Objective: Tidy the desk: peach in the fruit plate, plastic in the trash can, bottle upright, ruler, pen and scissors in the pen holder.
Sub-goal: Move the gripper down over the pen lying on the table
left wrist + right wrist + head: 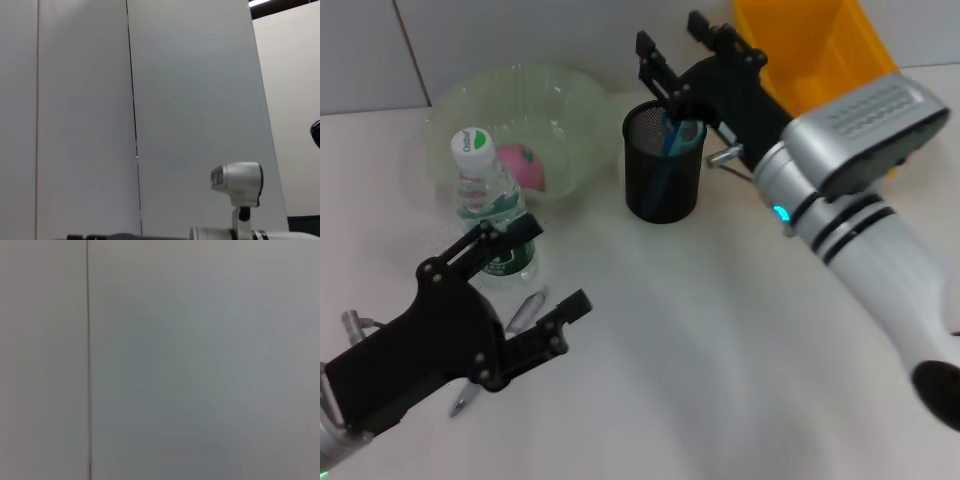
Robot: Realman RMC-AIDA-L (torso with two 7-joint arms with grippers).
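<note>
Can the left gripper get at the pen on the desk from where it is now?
Probably yes: the left gripper hovers open right above the pen, nothing lying between; the upright bottle stands close beside.

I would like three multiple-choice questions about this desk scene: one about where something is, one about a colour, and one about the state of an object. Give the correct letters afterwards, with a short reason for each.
1. Where is the peach?
A. On the bare desk
B. In the green fruit plate
C. In the yellow bin

2. What colour is the pen holder?
A. Black
B. White
C. Red

3. How does the bottle stand?
A. Lying on its side
B. Upside down
C. Upright, cap on top

Answers:
1 B: the peach lies inside the fruit plate, behind the bottle.
2 A: the pen holder is black mesh; the right end effector is at its rim, open.
3 C: the bottle stands upright with its cap on top, just behind the open left end effector; the pen lies on the desk beneath it.
</note>
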